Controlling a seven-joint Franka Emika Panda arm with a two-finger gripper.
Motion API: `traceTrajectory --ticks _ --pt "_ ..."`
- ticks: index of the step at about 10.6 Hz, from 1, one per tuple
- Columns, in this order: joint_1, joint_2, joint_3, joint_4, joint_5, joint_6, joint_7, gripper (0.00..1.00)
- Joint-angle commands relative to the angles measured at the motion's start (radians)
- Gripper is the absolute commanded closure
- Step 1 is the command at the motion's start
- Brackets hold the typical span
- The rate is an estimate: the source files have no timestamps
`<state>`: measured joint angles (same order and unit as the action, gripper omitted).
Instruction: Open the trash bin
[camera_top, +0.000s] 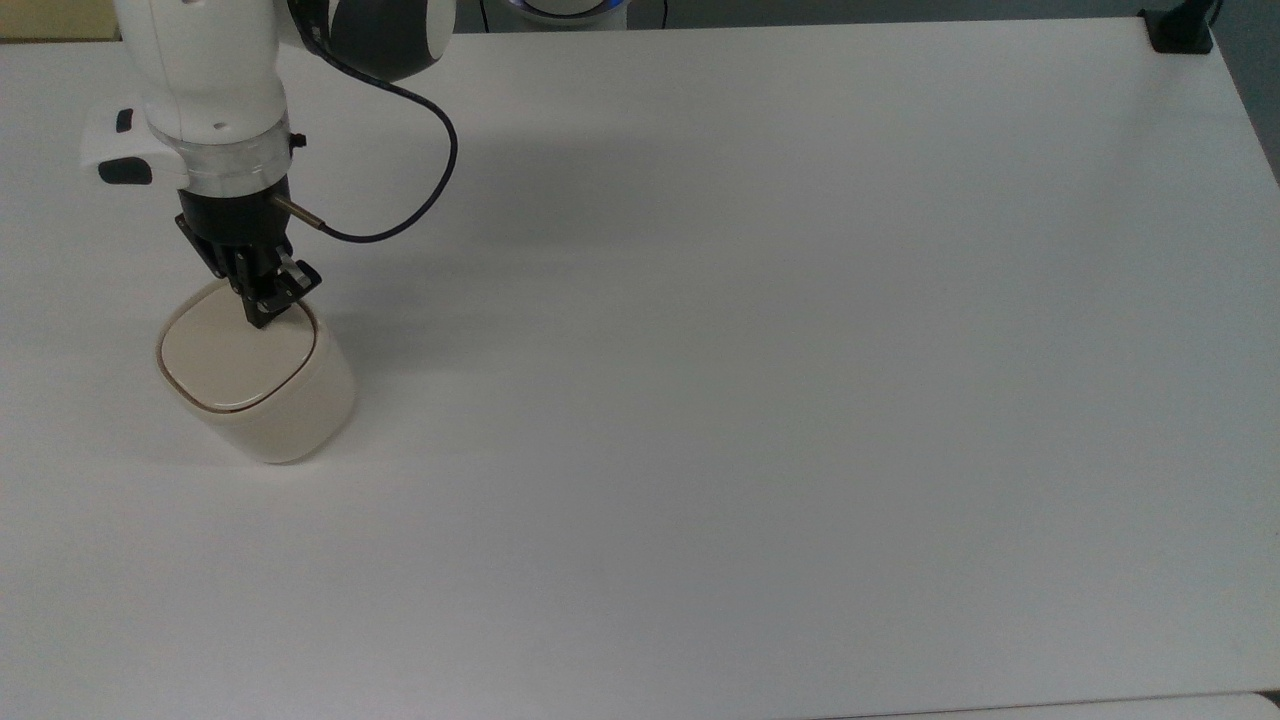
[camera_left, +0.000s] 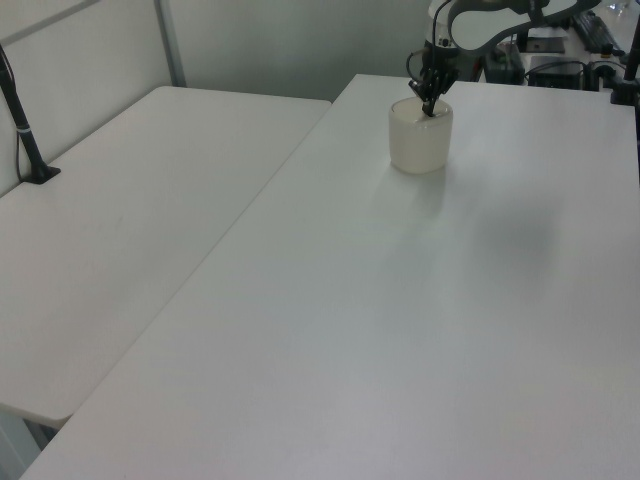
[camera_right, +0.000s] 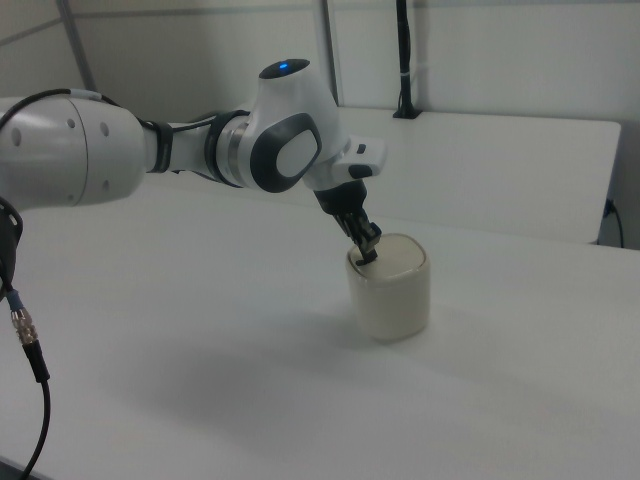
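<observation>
We see the small cream-beige plastic trash bin (camera_top: 262, 385) upright on the white counter (camera_top: 760, 350), lid down | black pincer (camera_top: 262, 313) clenched, tip pressing the bin's lid edge

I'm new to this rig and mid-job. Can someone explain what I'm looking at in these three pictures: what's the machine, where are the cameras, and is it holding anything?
The white machine is a robot arm ending in a small black gripper with two jaws. One camera looks down from above, and two look across the white table from opposite sides. On the table stands a cream trash bin, its lid shut. The gripper tip is down at the lid's edge, where the top view's upper right corner of the lid is. It appears to press there with the jaws closed together, holding nothing.
</observation>
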<state>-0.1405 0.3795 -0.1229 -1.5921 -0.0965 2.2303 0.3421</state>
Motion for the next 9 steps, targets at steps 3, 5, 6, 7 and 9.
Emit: traceTrajectory --ticks 3,5,6,7,9 --pt "0.010 -0.046 -0.007 0.007 -0.008 -0.090 0.020 1.00" --pt "0.019 -0.085 0.005 0.070 -0.005 -0.219 0.015 1.00" --pt "0.031 -0.103 0.012 0.098 -0.006 -0.282 0.009 1.00" --pt "0.071 -0.135 0.014 0.101 -0.005 -0.331 -0.021 1.00" --pt "0.131 -0.181 0.014 0.100 -0.006 -0.429 -0.098 1.00"
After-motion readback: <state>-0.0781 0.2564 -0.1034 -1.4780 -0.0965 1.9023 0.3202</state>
